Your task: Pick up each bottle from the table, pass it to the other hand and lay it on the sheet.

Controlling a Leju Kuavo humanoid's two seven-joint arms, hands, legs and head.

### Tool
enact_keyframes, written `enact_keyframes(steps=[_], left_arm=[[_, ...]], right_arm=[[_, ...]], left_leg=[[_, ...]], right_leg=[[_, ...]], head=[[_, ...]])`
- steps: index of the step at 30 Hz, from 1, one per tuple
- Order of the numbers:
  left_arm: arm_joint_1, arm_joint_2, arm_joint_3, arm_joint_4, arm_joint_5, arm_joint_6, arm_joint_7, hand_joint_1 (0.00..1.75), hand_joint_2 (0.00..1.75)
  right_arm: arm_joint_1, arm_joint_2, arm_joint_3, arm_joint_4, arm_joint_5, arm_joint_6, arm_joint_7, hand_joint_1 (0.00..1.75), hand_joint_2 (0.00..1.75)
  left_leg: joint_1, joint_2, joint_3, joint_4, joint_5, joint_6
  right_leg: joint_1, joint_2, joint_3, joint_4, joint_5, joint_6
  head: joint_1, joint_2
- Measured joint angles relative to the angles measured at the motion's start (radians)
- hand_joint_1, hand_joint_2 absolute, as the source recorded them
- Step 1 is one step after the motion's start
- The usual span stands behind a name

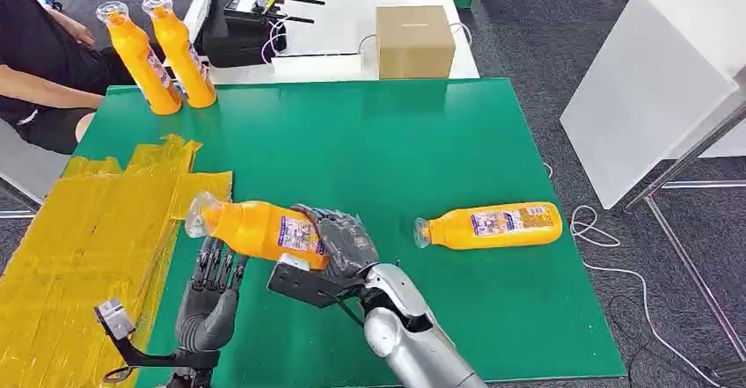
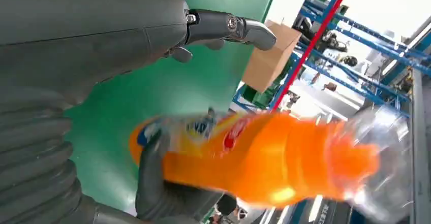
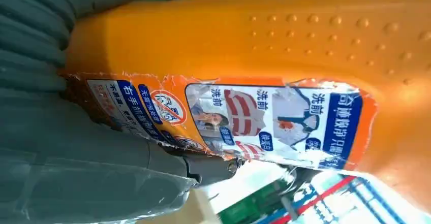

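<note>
Right hand (image 1: 341, 243) grips the lower body of an orange plastic bottle with a clear cap (image 1: 255, 228), held sideways above the green table mat (image 1: 396, 150), cap toward nine o'clock. Left hand (image 1: 211, 296) waits just beneath, fingers spread and holding nothing. Yellow crinkled sheet (image 1: 79, 247) lies at nine o'clock; another orange bottle (image 1: 493, 225) lies at three o'clock.

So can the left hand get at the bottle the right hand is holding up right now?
Probably yes. The left hand is open just beneath the neck end of the held bottle, fingers pointing up at it, nothing between them. The right hand grips the base end, leaving the neck half free.
</note>
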Motion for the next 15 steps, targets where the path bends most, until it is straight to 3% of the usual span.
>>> enact_keyframes(steps=[8, 15], left_arm=[[-0.006, 0.001, -0.021, 0.007, 0.015, 0.014, -0.014, 0.0, 1.75], [-0.006, 0.011, -0.032, 0.02, 0.029, 0.018, -0.047, 0.0, 1.75]], right_arm=[[-0.01, 0.025, 0.035, 0.033, -0.003, 0.017, -0.002, 1.75, 1.75], [-0.046, 0.042, 0.257, 0.091, -0.069, 0.047, 0.003, 1.75, 1.75]], left_leg=[[0.001, 0.0, 0.0, 0.0, 0.0, 0.0], [0.0, 0.0, 0.0, 0.0, 0.0, 0.0]], right_leg=[[0.0, 0.0, 0.0, 0.0, 0.0, 0.0], [0.0, 0.0, -0.001, 0.0, 0.0, 0.0]], head=[[0.0, 0.0], [0.0, 0.0]])
